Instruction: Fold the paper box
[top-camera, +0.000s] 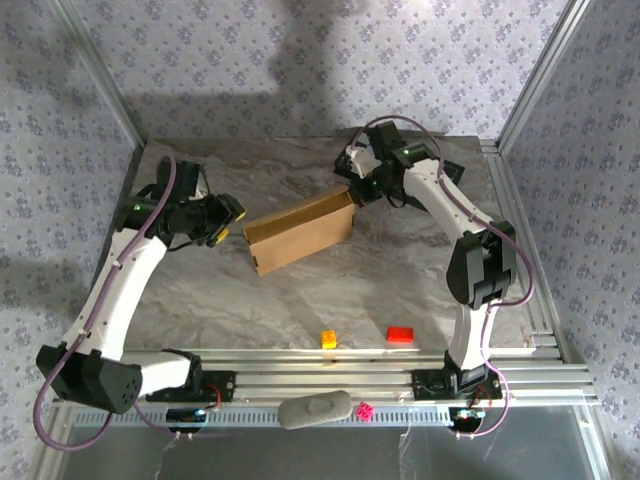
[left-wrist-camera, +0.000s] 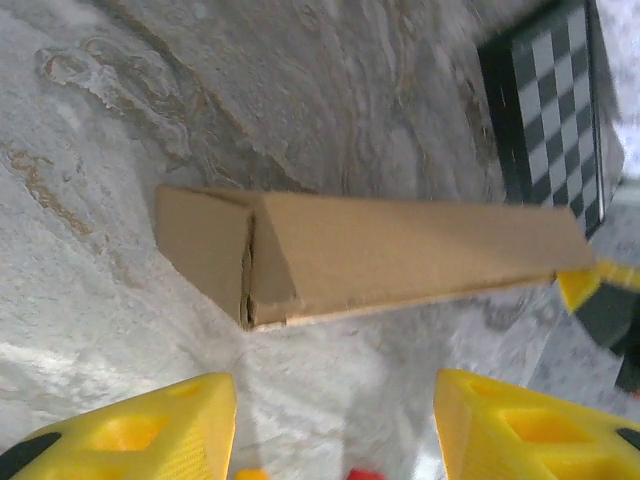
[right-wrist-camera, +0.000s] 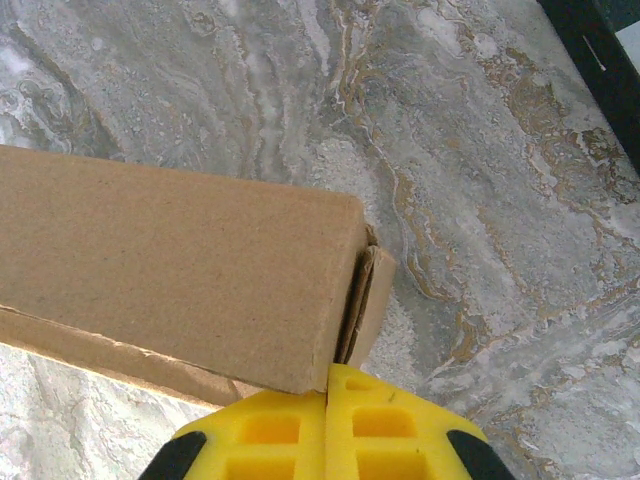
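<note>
The paper box (top-camera: 300, 232) is a folded brown cardboard box lying on the marble table, its long axis running from near left to far right. My left gripper (top-camera: 230, 223) is open just off its left end, not touching it. In the left wrist view the box (left-wrist-camera: 400, 250) lies beyond the spread yellow fingers (left-wrist-camera: 150, 435), with bare table between them. My right gripper (top-camera: 358, 190) is at the box's right end. There its fingers (right-wrist-camera: 290, 435) are shut together and press against the lower corner of the box (right-wrist-camera: 170, 270), beside a loose end flap (right-wrist-camera: 372, 300).
A yellow block (top-camera: 328, 339) and a red block (top-camera: 400, 334) lie near the front rail. A grey oblong object (top-camera: 315, 409) and a small pink piece (top-camera: 366, 410) rest on the rails. A black-and-white checkered board (left-wrist-camera: 555, 100) stands past the box's far end.
</note>
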